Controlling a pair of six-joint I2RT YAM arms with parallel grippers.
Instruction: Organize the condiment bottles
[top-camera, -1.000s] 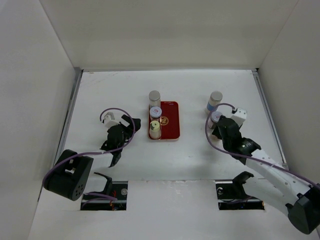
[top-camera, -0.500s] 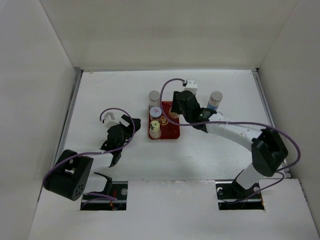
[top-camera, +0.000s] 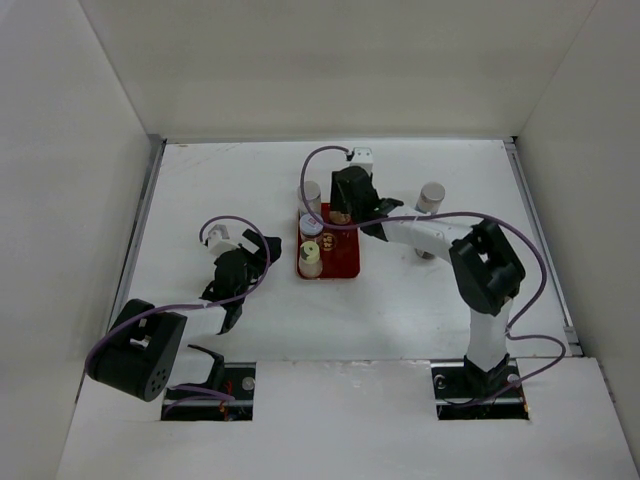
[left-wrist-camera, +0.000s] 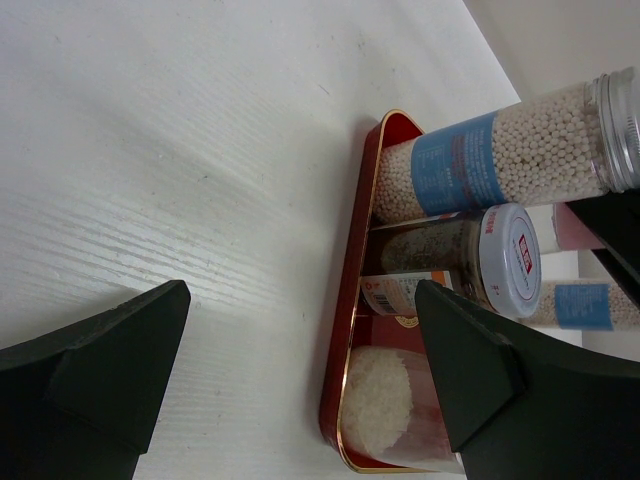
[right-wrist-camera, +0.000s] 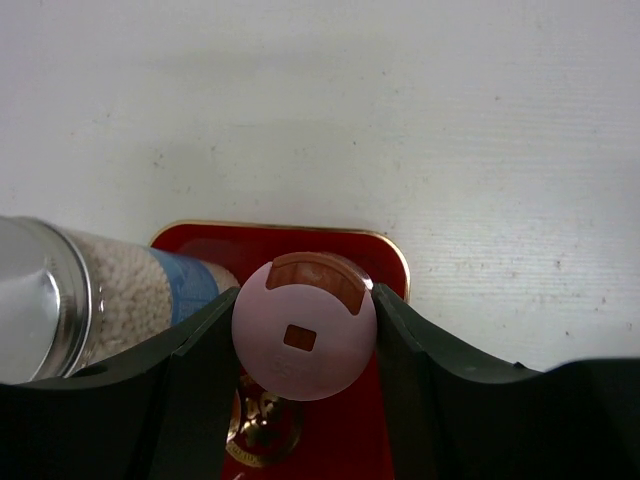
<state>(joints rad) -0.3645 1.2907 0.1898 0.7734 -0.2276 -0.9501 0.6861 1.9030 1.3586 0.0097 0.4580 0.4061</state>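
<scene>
Condiment bottles (top-camera: 311, 226) numbered six: three lined the left side of the one red tray (top-camera: 345, 255), two bottles stood on the worktop (top-camera: 420, 300) at right, the right gripper (top-camera: 341, 208) clamped a pink-capped bottle (right-wrist-camera: 304, 335) over the tray's far end, having carried it from the right; the left gripper (left-wrist-camera: 300, 295) gaped, unmoved

Tray (top-camera: 345, 262) sits mid counter (top-camera: 220, 170): near bottle (top-camera: 310, 258), middle bottle (top-camera: 311, 225) behind it along the left side, far bottle (top-camera: 311, 190) at the back corner. Right pincer (top-camera: 342, 210) grips a fourth bottle (right-wrist-camera: 303, 343) over the tray's back; two bottles stand further right.
</scene>
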